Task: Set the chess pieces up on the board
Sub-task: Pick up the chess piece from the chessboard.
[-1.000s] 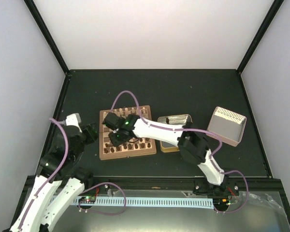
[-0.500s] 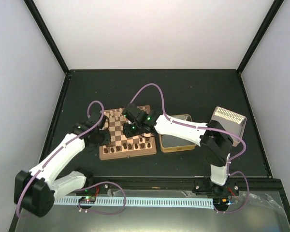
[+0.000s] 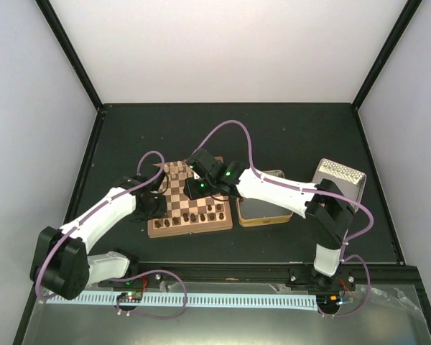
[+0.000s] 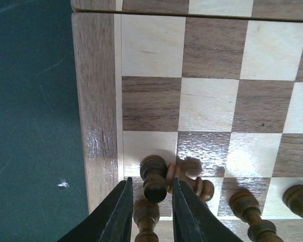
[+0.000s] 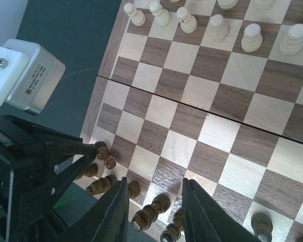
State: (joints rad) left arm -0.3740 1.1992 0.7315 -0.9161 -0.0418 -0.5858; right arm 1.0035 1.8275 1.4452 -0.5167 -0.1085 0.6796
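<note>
The board (image 3: 174, 185) lies left of the table's middle. Dark chess pieces (image 3: 194, 214) crowd its near rows, some upright, some fallen. My left gripper (image 4: 151, 182) is low at the near left corner. Its jaws stand narrowly either side of an upright dark pawn (image 4: 154, 176), and a thin gap shows on each side. A fallen dark piece (image 4: 194, 184) lies against that pawn. My right gripper (image 5: 154, 182) hovers open over the near rows, above a leaning dark piece (image 5: 151, 212), holding nothing. The left gripper (image 5: 93, 156) also shows at the board's corner.
Pale cream chessmen (image 5: 217, 25) stand along the board's far rows. A shiny tin (image 3: 262, 208) sits right of the board, and its lid (image 3: 337, 185) lies further right. The board's reddish border (image 4: 96, 101) meets the dark table mat (image 4: 35, 101).
My left arm has swung in from the table's left to the board's near left corner, and its jaws have narrowed around a dark pawn. My right gripper has shifted a little right over the board.
</note>
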